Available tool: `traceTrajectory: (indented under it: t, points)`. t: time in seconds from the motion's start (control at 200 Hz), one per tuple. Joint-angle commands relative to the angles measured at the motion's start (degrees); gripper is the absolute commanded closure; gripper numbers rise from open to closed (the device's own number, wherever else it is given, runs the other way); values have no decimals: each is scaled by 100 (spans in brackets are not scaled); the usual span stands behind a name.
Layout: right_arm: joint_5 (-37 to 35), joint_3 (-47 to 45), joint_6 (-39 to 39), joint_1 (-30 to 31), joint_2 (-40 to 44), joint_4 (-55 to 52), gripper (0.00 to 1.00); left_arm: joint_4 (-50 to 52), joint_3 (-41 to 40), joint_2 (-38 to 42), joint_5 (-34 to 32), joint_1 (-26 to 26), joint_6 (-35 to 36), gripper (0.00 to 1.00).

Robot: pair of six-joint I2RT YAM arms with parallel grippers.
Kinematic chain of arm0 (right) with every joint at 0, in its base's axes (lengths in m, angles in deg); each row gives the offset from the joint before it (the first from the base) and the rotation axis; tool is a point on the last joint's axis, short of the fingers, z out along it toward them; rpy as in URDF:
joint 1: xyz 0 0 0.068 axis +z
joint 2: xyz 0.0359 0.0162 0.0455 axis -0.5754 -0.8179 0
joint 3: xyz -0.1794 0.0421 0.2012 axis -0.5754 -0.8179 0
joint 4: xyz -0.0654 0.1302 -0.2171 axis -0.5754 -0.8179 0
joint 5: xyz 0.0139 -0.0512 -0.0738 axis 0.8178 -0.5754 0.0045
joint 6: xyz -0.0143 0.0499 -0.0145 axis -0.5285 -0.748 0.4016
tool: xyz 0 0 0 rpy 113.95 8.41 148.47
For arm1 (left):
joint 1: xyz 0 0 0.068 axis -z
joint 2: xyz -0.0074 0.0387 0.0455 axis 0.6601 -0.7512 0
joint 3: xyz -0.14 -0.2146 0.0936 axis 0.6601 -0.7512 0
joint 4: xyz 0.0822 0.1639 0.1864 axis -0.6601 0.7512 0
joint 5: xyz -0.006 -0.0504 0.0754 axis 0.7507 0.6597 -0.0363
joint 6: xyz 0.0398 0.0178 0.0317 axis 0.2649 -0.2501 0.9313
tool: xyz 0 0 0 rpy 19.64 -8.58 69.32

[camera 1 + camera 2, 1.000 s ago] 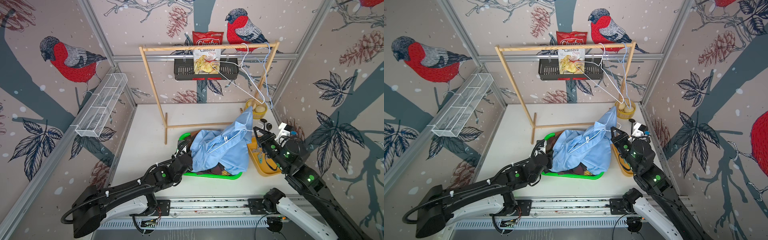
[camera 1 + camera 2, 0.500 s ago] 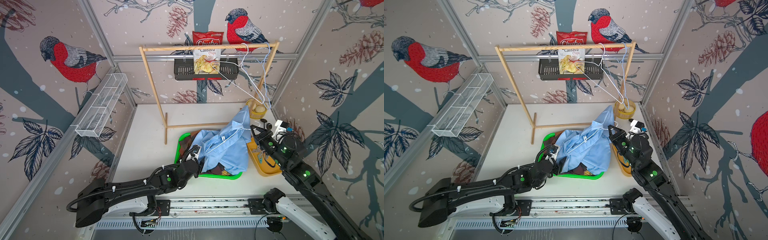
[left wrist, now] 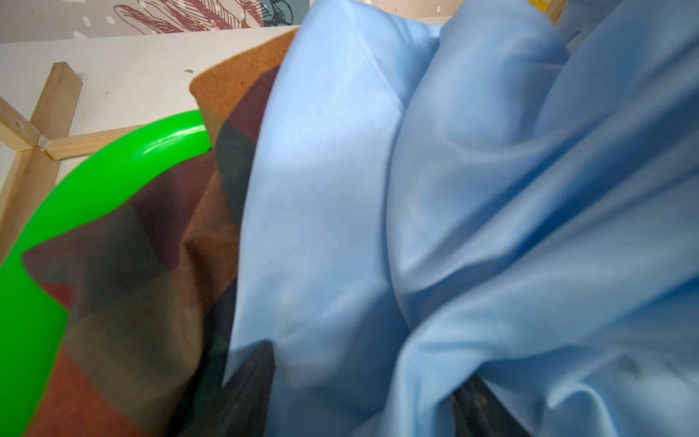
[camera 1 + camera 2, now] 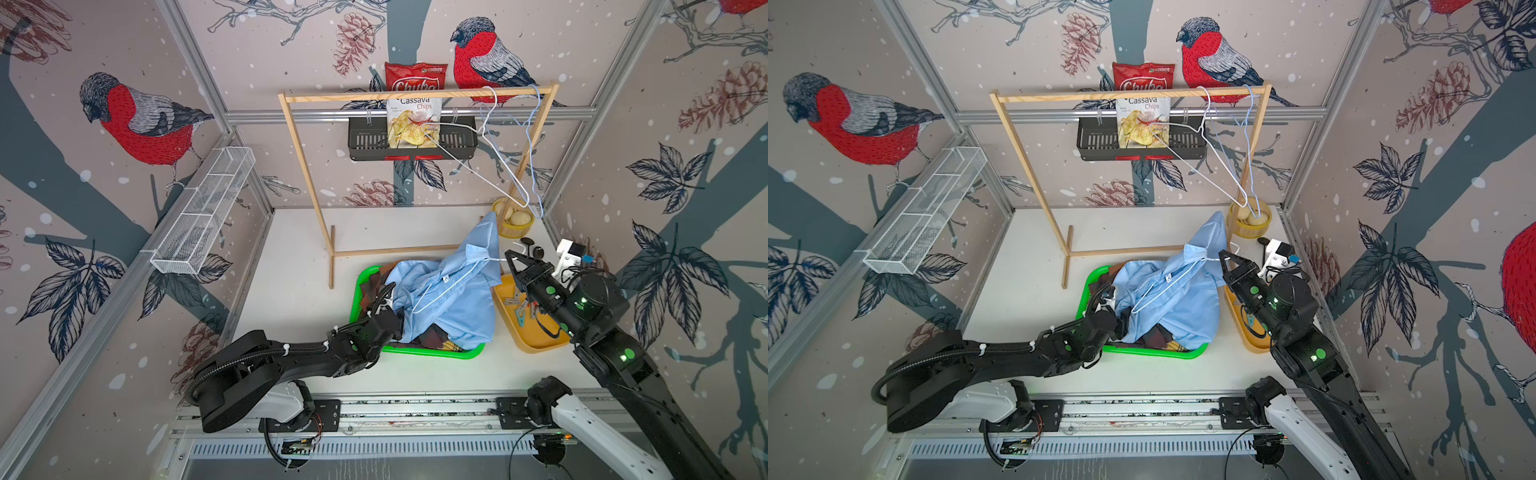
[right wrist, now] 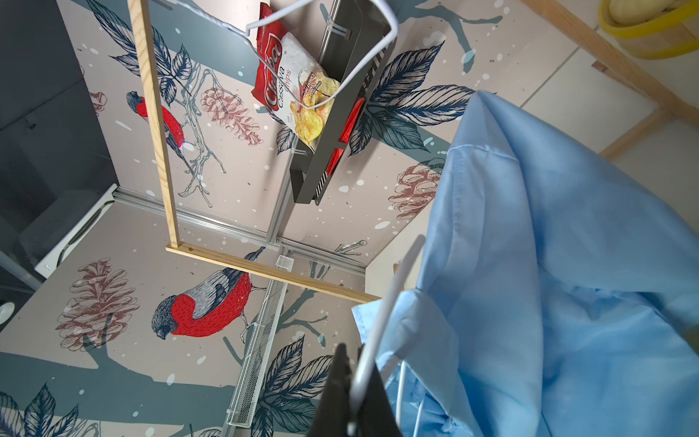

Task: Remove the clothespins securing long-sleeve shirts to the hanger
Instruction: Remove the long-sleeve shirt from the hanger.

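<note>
A light blue shirt hangs crumpled on a white wire hanger over a green tray. My right gripper is shut on the hanger's hook wire, which runs between its dark fingers. My left gripper is at the blue shirt's left edge; in the left wrist view its fingers stand apart, open, with loose blue cloth between them. A dark red-orange-green plaid shirt lies under the blue one. Several clothespins lie in the yellow tray.
At the back stands a wooden rack with two bare wire hangers; a black basket with a chip bag hangs behind it. A yellow bowl sits at the back right. A mesh shelf lines the left wall.
The left arm has shifted a little along the blue shirt's left edge and its jaws have spread wider. The right gripper has hardly moved and still grips the hanger's hook.
</note>
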Motion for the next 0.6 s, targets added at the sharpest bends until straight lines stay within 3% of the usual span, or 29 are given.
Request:
traceTrajectory:
  t: [0.0, 0.07, 0.19, 0.396, 0.596]
  points:
    - [43, -9, 105, -28, -26, 291, 100, 216, 141, 126, 76, 11, -136, 33]
    - [68, -77, 104, -60, -47, 300, 100, 486, 206, 587, 7, 245, 106, 32]
    - [65, -144, 131, -96, -84, 294, 100, 1496, 578, 1342, -730, 1070, 839, 34]
    - [137, -171, 179, -203, -186, 361, 100, 3515, 901, 2189, -690, 1425, 719, 34]
    - [253, -253, 145, -225, -290, 503, 100, 3344, 1135, 2603, -792, 2371, 1827, 40]
